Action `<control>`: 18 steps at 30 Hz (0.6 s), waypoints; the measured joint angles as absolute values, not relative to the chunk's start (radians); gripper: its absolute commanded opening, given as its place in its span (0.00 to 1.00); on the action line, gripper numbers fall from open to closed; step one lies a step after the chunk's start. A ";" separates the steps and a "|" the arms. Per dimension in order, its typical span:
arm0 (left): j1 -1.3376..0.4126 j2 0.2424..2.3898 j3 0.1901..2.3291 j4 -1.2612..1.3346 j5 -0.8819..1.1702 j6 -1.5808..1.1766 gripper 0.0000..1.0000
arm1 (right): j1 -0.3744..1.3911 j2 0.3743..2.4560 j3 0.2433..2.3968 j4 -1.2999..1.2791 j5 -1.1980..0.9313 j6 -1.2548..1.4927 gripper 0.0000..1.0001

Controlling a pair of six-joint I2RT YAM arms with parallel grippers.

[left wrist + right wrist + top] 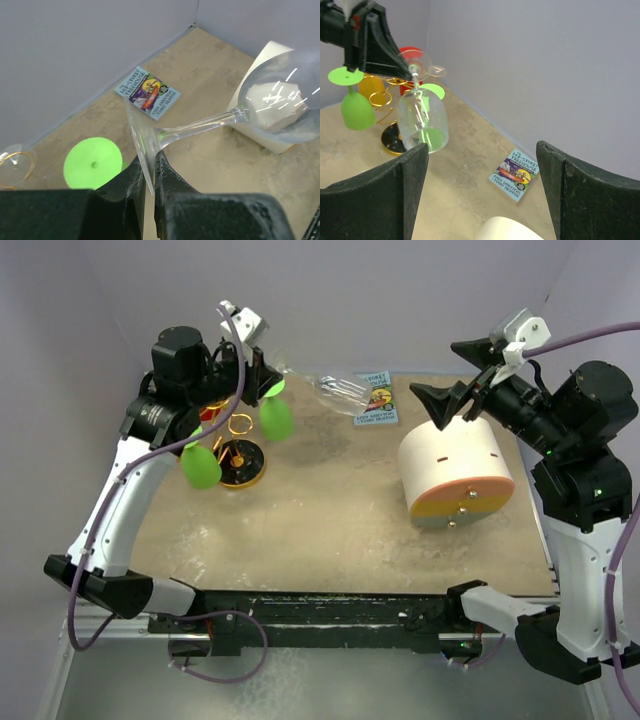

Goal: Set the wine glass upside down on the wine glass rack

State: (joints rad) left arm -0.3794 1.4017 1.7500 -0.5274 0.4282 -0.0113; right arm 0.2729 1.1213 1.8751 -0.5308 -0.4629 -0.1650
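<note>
The left claw [149, 170] is pinched nearly shut on the rim of the foot of the clear wine glass [220, 119]. The stem runs away from the fingertips to the bowl. From the right wrist the wine glass hangs foot uppermost, with the bowl lower and leaning. It is off the table and just to the right of the rack [240, 452], not hooked on any loop.

The left arm rises from its base at the near left corner. It folds back over the rack, with its wrist high above the gold loops and close to the back wall.

Two green glasses [200, 465] hang bowl-down on the rack. An orange glass [370, 86] and a red one [410, 54] sit among the far loops. The rack's black disc stands on the table [330, 530] near the back left corner, so the side and rear walls crowd it. To its right the tabletop lies bare as far as the white drum [455, 470].

A book [377, 398] lies flat by the back wall, between the rack and the drum.

The right claw [480, 192] is spread wide, its two black fingers far apart with nothing between them. It is raised above the drum's far edge, facing left toward the wine glass. The right arm stands tall at the table's right edge.
</note>
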 measured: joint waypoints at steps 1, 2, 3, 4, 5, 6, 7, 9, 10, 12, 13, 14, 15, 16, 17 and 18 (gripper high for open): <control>-0.384 1.392 1.752 -0.543 0.406 0.025 0.00 | 0.265 1.119 1.875 -0.532 -0.463 -0.164 0.90; -0.391 1.383 1.755 -0.560 0.385 0.061 0.00 | 0.258 1.119 1.875 -0.533 -0.462 -0.163 0.90; -0.400 1.375 1.758 -0.574 0.366 0.100 0.00 | 0.252 1.119 1.874 -0.533 -0.460 -0.161 0.90; -0.413 1.367 1.761 -0.591 0.345 0.140 0.00 | 0.247 1.120 1.874 -0.533 -0.458 -0.160 0.90; -0.424 1.362 1.762 -0.606 0.332 0.170 0.00 | 0.245 1.122 1.874 -0.533 -0.456 -0.160 0.90; -0.439 1.354 1.762 -0.624 0.314 0.210 0.00 | 0.241 1.124 1.874 -0.533 -0.455 -0.159 0.90; -0.452 1.349 1.762 -0.641 0.299 0.248 0.00 | 0.239 1.126 1.872 -0.533 -0.455 -0.159 0.90; -0.473 1.340 1.762 -0.674 0.276 0.308 0.00 | 0.235 1.127 1.864 -0.533 -0.455 -0.158 0.90; -0.486 1.335 1.762 -0.694 0.259 0.348 0.00 | 0.234 1.127 1.858 -0.533 -0.455 -0.158 0.91; -0.503 1.326 1.761 -0.726 0.234 0.412 0.00 | 0.232 1.131 1.853 -0.534 -0.455 -0.157 0.91; -0.513 1.319 1.758 -0.741 0.221 0.447 0.00 | 0.229 1.135 1.851 -0.533 -0.455 -0.156 0.91; -0.520 1.311 1.752 -0.749 0.209 0.476 0.00 | 0.228 1.139 1.850 -0.534 -0.455 -0.156 0.91; -0.528 1.297 1.738 -0.760 0.192 0.518 0.00 | 0.228 1.142 1.850 -0.533 -0.455 -0.156 0.91; -0.534 1.284 1.722 -0.767 0.182 0.550 0.00 | 0.228 1.146 1.849 -0.533 -0.455 -0.155 0.91; -0.539 1.266 1.701 -0.778 0.172 0.587 0.00 | 0.227 1.151 1.848 -0.533 -0.455 -0.155 0.91; -0.542 1.247 1.681 -0.793 0.162 0.625 0.00 | 0.226 1.153 1.846 -0.533 -0.455 -0.155 0.91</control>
